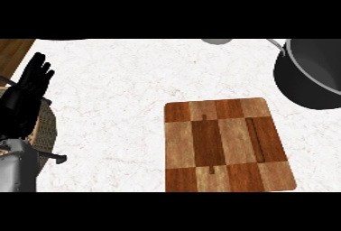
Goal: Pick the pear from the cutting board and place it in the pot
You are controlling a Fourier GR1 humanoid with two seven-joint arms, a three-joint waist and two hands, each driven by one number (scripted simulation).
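The cutting board (pixel 228 146) lies flat on the white marbled desk (pixel 113 90), near and a little right of centre, its checkered wood top bare: no pear rests on it, and I can find no pear anywhere in view. The pot (pixel 310 74), dark and deep with a pale rim, stands at the far right, apart from the board's far right corner and partly cut off by the edge, so only part of its inside shows and nothing can be seen in that part; if the pear is in there, I cannot tell. How the fruit looks is therefore beyond saying. The left hand (pixel 28 92) is raised at the left edge, fingers straight and pointing away, holding nothing; it seems parked there to stay clear of the board. The right hand does not show at all. Board and pot sit close together on the right, which I judge suits a short carry by the right arm. At the far edge a small pale rounded thing (pixel 217 41) peeks in, too cropped to name.
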